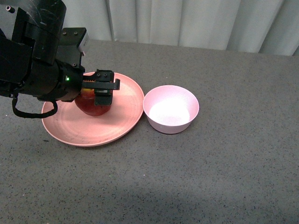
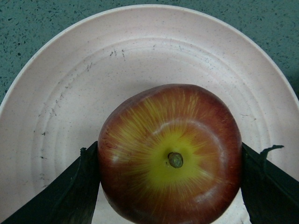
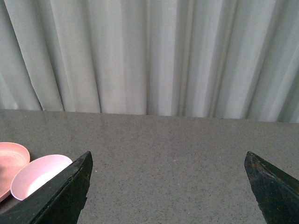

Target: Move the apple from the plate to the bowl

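Left gripper (image 1: 97,97) is clamping the apple (image 2: 170,154). In my left wrist feed its two dark fingers (image 2: 70,196) are pressing against opposite flanks of the fruit, spread about as wide as the apple itself. The apple is sitting stem-up near the middle of the plate (image 1: 70,133), with its yellow patch facing the wrist camera. I am also seeing faint dark scuffs on the plate's inner rings.

A small green light (image 1: 67,78) is glowing on the left arm's black housing.

Everything is resting on a dark grey speckled tabletop (image 1: 224,177). A pale pleated curtain (image 1: 187,21) is hanging along the table's far edge and closing off the room behind it.

The bowl (image 1: 161,126) is standing upright just beside the plate, on its right. Their rims are lying very close, and I cannot tell whether they are touching. Grey surface is running on past the bowl to the right and forward toward the camera.

My right gripper (image 3: 168,186) is hanging with its fingers spread wide and gripping nothing. It is looking over the tabletop toward the curtain, with the bowl and a sliver of plate showing at the edge of that feed.
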